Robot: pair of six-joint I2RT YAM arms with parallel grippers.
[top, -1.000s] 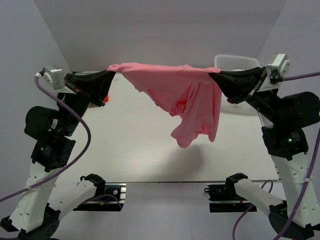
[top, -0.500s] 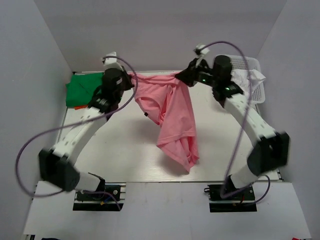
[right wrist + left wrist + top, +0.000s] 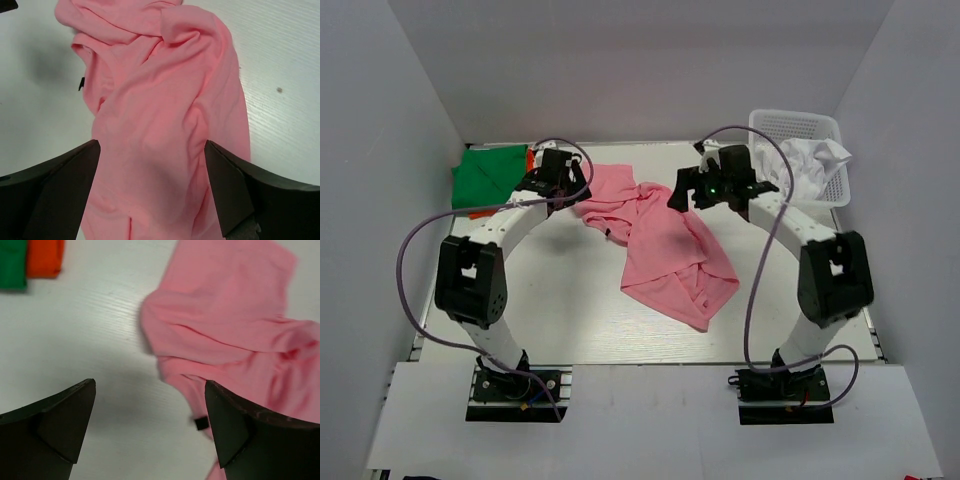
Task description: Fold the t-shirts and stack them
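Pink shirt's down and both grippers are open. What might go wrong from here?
1. The pink t-shirt lies bunched and twisted, its layers overlapping. A pinch by the right gripper may catch several layers and give a crooked fold.
2. The left gripper hovers at the shirt's edge, not far from the green t-shirt and orange t-shirt. A wide sweep could disturb them.

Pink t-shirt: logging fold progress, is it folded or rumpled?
Rumpled, not folded: the pink t-shirt lies in a loose, creased heap on the table.
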